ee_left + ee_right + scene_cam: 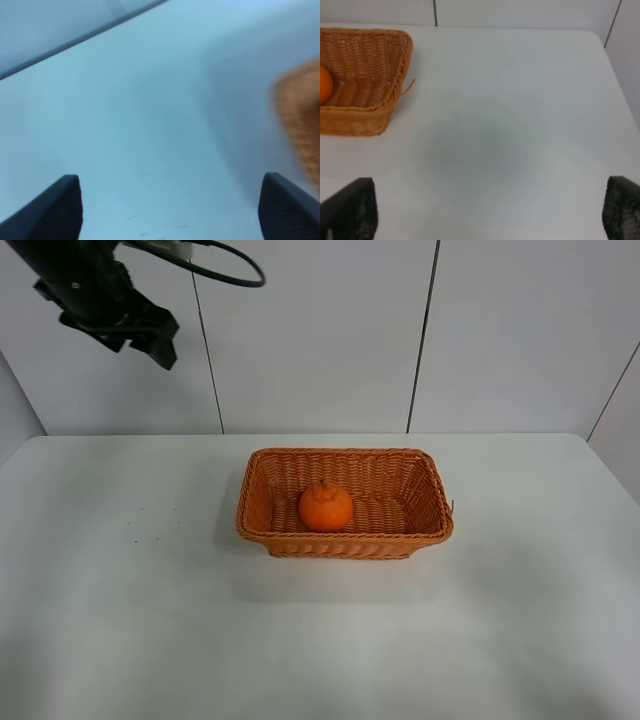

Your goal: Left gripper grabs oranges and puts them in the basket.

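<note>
The orange (325, 506) lies inside the wicker basket (420, 485) at the table's middle, left of the basket's centre. My left gripper (150, 340) is raised high at the far left, well away from the basket, open and empty; its wrist view (170, 205) is blurred, with the two fingertips (55, 205) wide apart and the basket's edge (300, 115) at one side. My right gripper (487, 210) is open and empty over bare table; its wrist view shows the basket (395, 65) and a sliver of the orange (324, 84). The right gripper is out of the exterior view.
The white table (120, 620) spreads around the basket. White wall panels (320, 330) stand behind it. The table's right edge (620, 75) shows in the right wrist view.
</note>
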Action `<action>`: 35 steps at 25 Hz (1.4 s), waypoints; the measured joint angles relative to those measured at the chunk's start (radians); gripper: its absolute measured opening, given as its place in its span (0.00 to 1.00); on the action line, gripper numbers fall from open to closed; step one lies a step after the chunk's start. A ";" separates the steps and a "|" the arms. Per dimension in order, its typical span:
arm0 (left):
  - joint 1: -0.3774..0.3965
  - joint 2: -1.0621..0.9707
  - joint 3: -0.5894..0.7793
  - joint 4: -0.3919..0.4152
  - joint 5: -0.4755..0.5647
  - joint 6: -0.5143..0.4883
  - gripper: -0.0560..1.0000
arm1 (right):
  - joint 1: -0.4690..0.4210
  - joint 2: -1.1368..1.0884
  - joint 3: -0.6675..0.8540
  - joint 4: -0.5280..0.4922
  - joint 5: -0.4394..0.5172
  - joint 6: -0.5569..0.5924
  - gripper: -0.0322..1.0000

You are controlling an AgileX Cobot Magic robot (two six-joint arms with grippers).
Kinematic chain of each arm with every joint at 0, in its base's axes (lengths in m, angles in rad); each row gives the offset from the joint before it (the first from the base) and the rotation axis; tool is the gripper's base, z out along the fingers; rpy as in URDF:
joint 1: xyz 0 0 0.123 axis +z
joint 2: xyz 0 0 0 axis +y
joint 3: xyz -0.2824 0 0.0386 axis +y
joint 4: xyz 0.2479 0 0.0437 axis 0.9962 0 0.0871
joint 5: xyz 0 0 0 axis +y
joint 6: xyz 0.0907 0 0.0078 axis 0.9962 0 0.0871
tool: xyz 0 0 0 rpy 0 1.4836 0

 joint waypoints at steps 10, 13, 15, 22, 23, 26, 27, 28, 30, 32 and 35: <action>0.267 0.000 0.000 0.042 0.013 -0.009 0.83 | 0.000 0.000 0.000 0.000 0.000 0.000 0.70; 0.270 -0.003 0.000 0.039 0.028 -0.018 0.83 | 0.000 0.000 0.000 0.000 0.000 0.000 0.70; 0.270 -0.015 0.017 0.034 0.028 -0.020 0.83 | 0.000 0.000 0.000 0.000 0.000 0.000 0.70; 0.270 -0.194 0.246 0.032 -0.028 -0.021 0.83 | 0.000 0.000 0.000 0.000 0.000 0.000 0.70; 0.270 -0.232 0.289 0.033 -0.038 -0.021 0.83 | 0.000 0.000 0.000 0.000 0.000 0.000 0.70; 0.270 -0.353 0.413 0.036 -0.061 -0.028 0.83 | 0.000 0.000 0.000 0.000 0.000 0.000 0.70; 0.270 -0.399 0.450 0.037 -0.071 -0.029 0.83 | 0.000 0.000 0.000 0.000 0.000 0.000 0.70; 0.270 -0.447 0.493 0.038 -0.083 -0.031 0.83 | 0.000 0.000 0.000 0.000 0.000 0.000 0.70; 0.270 -0.536 0.577 0.039 -0.106 -0.040 0.83 | 0.000 0.000 0.000 0.000 0.000 0.000 0.70; 0.270 -0.633 0.648 0.039 -0.125 -0.054 0.83 | 0.000 0.000 0.000 0.000 0.000 0.000 0.70; 0.270 -0.774 0.747 0.040 -0.157 -0.094 0.83 | 0.000 0.000 0.000 0.000 0.000 0.000 0.70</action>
